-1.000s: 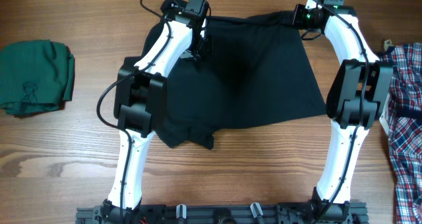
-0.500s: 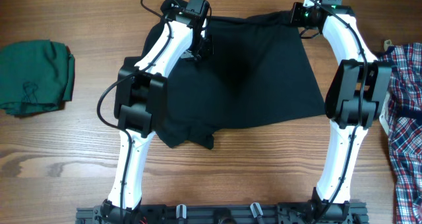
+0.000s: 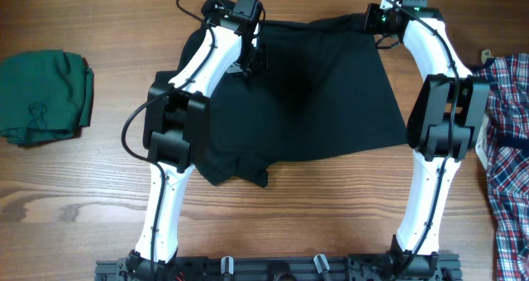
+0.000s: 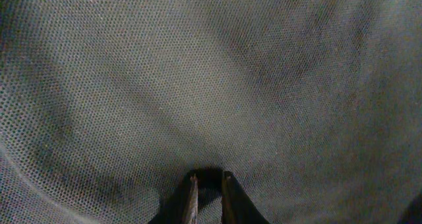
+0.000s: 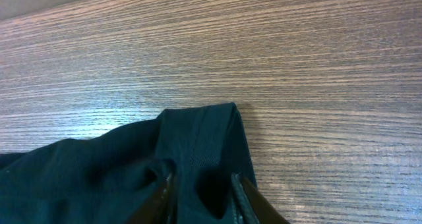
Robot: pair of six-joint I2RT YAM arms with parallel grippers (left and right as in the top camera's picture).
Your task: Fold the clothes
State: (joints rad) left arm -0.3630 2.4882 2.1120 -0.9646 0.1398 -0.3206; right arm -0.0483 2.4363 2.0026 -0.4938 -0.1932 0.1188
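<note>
the black shirt point(image 3: 331, 91) lies spread out on the worktop point(image 3: 83, 198), between our arms. our left fingers point(image 4: 193, 188) are narrow and pinch its cloth. our right fingers point(image 5: 242, 194) sit on both sides of its far corner; we cannot tell if they squeeze.

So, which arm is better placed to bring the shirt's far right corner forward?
Right, probably. The right gripper has its fingers on both sides of that corner of the black shirt, while the left gripper pinches fabric further left.

Left arm point(image 3: 178, 124) hides some black shirt point(image 3: 331, 91) (plaid shirt point(image 3: 511, 190) cropped).
</note>
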